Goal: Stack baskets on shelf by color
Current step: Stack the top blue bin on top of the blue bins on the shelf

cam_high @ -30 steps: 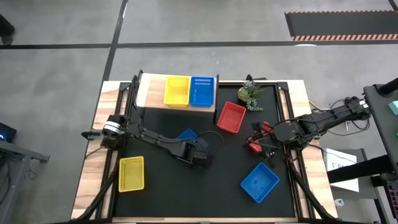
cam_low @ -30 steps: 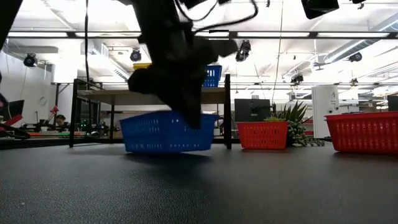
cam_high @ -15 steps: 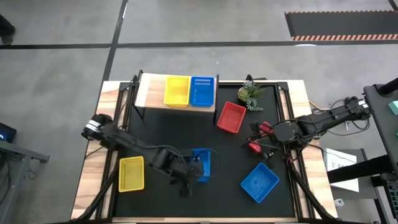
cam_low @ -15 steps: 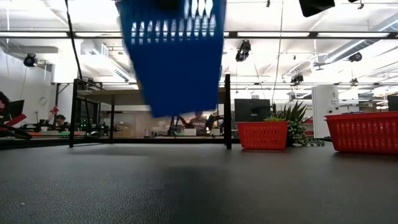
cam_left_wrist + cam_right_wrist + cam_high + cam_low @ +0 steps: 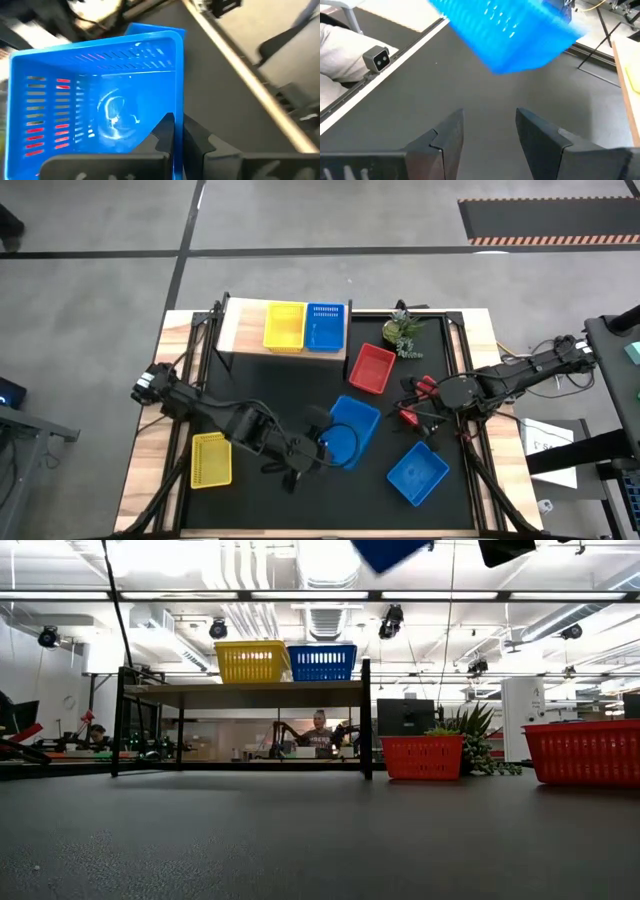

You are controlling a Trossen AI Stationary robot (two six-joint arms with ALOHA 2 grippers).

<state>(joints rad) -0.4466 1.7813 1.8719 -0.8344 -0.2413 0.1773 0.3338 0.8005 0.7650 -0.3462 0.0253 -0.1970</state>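
My left gripper (image 5: 326,444) is shut on a blue basket (image 5: 352,430) and holds it high over the table's middle; only a corner of this basket (image 5: 390,550) shows in the low view. The shelf (image 5: 240,330) at the far side carries a yellow basket (image 5: 284,326) and a blue basket (image 5: 326,326) side by side. On the table rest a red basket (image 5: 372,368), another blue basket (image 5: 417,472) and a yellow basket (image 5: 211,458). My right gripper (image 5: 412,406) waits open at the right, fingers (image 5: 445,137) apart around nothing. My left gripper holds the blue basket by one side wall's rim (image 5: 176,142). One finger (image 5: 165,132) is inside the basket and the other outside, with the wall pinched between them. The basket hangs lifted clear of the table, open side up, stretching away from the fingers.
A small green potted plant (image 5: 403,330) stands at the far right beside the red basket. The shelf's black legs (image 5: 366,720) stand on the far part of the table. Bare black tabletop (image 5: 270,385) lies between the shelf and the held basket.
My left gripper has risen with the blue basket and rolled about its own axis, swinging the basket toward the table's right. The basket, low by the table a second ago, is now lifted clear, still open side up.
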